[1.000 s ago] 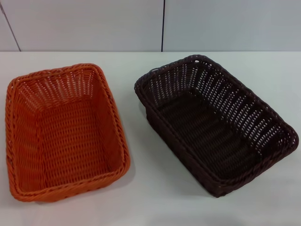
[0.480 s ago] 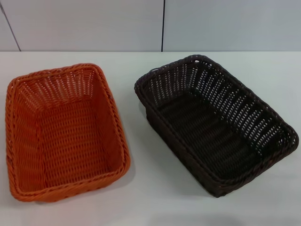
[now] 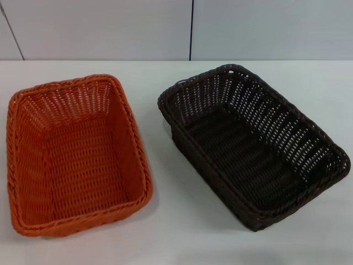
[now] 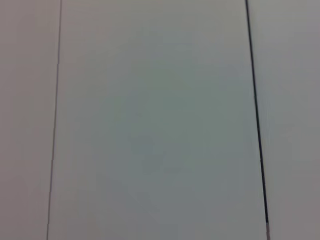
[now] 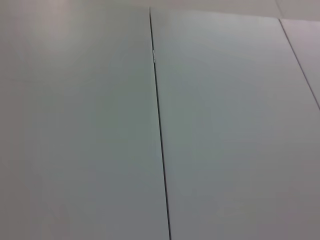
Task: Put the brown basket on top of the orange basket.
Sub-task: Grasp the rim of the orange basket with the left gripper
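Orange basket: the orange basket (image 3: 77, 157) sits on the left of the white counter (image 3: 165, 232), upright and empty, bright braided rim all round, long side running away from the robot and slightly turned.
Gap: bare counter between the two, so they sit near each other but apart, not touching.
Brown basket: the brown basket (image 3: 251, 146) is on the right, upright and empty, skewed on a diagonal, one corner pointing toward the back wall (image 3: 110, 27). Very dark open weave on sloping sides, tighter weave on the floor, braided rim.
Left end effector: not in any view; its wrist camera shows only pale wall panels with thin seams, so I cannot tell whether it is spread or pressed together.
Right end effector: same story, nowhere to be seen, wrist camera facing panelled wall, finger state cannot be told.
Progress: nothing gripped, the stack not yet begun by the look of it.
Risk, grip: a pinch on one rim could let the light basket tip or swing as it lifts.
Risk, alignment: the two sit at different angles; without rotating, the brown one could land crooked and catch on the orange rim.
Risk, shove: a low approach could push the orange basket along the smooth counter.
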`<state>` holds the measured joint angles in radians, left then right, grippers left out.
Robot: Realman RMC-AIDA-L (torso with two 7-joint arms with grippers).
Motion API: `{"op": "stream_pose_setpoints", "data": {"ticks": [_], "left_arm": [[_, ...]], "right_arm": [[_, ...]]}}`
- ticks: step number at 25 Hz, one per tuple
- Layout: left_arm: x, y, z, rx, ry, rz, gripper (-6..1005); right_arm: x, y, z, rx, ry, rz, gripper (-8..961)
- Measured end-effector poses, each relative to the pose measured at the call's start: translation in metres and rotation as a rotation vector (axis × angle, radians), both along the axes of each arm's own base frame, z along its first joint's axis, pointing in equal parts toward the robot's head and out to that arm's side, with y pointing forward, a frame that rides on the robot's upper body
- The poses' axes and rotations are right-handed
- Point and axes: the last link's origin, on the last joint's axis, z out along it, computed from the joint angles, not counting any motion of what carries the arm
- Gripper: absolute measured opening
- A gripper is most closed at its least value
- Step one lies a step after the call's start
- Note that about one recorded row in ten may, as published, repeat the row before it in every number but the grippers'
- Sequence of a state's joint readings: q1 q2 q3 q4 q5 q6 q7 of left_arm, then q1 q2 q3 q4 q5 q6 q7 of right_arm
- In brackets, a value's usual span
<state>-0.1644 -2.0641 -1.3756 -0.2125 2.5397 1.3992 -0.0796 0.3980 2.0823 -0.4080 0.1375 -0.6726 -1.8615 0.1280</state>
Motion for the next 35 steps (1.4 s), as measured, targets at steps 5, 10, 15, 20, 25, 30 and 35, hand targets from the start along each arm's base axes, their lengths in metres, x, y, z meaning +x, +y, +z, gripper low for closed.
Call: {"op": "stream_pose_setpoints", "data": {"ticks": [5,10,15,20,25,30,35], "left_arm": [[0.004,0.014,0.004,-0.01,-0.028,0.001,783],[0.005,0.048,0.02,-0.118,-0.075,0.063,784],[0.022,0.072,0.037,-0.218,-0.064,0.1,786],[0.046,0.086,0.054,-0.308,-0.098,0.181,787],[0.076,0.097,0.068,-0.473,-0.124,0.32,786],[0.121,0.098,0.081,-0.599,-0.04,0.379,783],[0.151,0.091,0.088,-0.718,-0.063,0.416,787]], "right_arm": [[-0.001,0.0,0.001,0.003,0.004,0.011,761],[-0.003,-0.002,-0.002,0.005,0.015,0.018,761],[-0.004,-0.008,-0.005,0.011,0.029,0.026,761],[-0.003,-0.015,-0.006,0.02,0.042,0.018,761],[-0.003,-0.016,-0.007,0.019,0.048,0.015,761],[-0.003,-0.014,-0.007,0.019,0.048,0.018,761],[-0.002,-0.013,-0.006,0.017,0.044,0.012,760]]}}
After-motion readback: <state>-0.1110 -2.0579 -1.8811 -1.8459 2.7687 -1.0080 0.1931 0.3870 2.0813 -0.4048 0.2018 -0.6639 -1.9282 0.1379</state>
